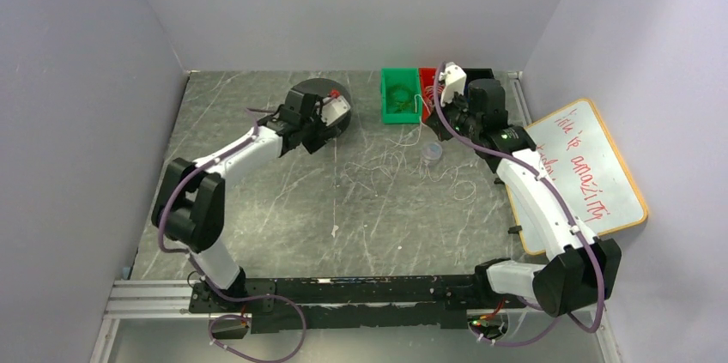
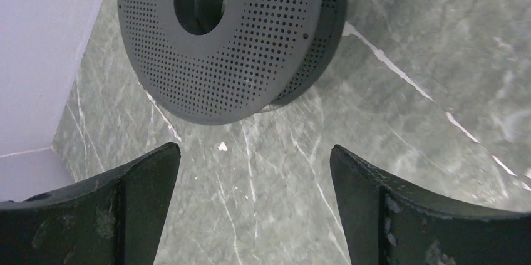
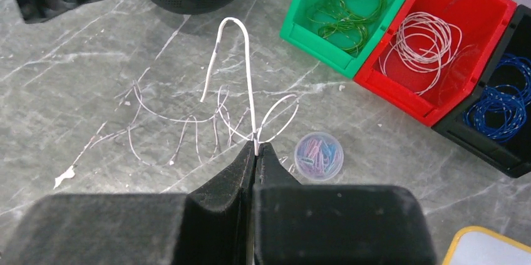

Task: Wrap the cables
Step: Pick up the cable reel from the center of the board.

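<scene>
One hair-fine cable (image 3: 248, 71), likely light and springy, is pinched in my right gripper (image 3: 255, 147); left gripper (image 2: 252, 152) gapes empty.

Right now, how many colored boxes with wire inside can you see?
3, in a row: the green box holds green wire, the red box beside it whitish wire, the black box at the end blue wire. None looks hidden.

A matt, perforated black spool (image 2: 269, 58) on a polished grey marble-look table (image 2: 407, 121); the cables (image 3: 250, 77) seem smooth and plastic-coated.
</scene>
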Tool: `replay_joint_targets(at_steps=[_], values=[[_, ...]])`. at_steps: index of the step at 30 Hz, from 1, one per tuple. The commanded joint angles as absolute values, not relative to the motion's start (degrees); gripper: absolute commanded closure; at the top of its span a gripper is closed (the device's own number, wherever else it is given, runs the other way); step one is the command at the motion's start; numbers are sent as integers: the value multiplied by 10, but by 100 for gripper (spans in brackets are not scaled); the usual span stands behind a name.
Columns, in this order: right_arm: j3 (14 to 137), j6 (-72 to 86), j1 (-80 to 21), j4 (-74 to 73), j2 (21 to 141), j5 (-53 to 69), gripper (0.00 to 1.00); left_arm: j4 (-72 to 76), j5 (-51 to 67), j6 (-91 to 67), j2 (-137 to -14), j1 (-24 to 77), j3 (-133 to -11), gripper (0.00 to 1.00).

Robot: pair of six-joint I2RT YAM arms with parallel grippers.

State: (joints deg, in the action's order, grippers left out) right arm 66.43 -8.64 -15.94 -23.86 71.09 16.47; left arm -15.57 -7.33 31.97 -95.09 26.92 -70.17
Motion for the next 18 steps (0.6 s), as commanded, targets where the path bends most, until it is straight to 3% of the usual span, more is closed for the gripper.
replay_joint_targets(at_steps=[1,18], values=[[658,-58,-140,-205,686,209,100,-32,-106,365,-973,269,-686,6],[645,-49,-124,-196,690,236,100,247,-256,469,-1117,294,-617,9]])
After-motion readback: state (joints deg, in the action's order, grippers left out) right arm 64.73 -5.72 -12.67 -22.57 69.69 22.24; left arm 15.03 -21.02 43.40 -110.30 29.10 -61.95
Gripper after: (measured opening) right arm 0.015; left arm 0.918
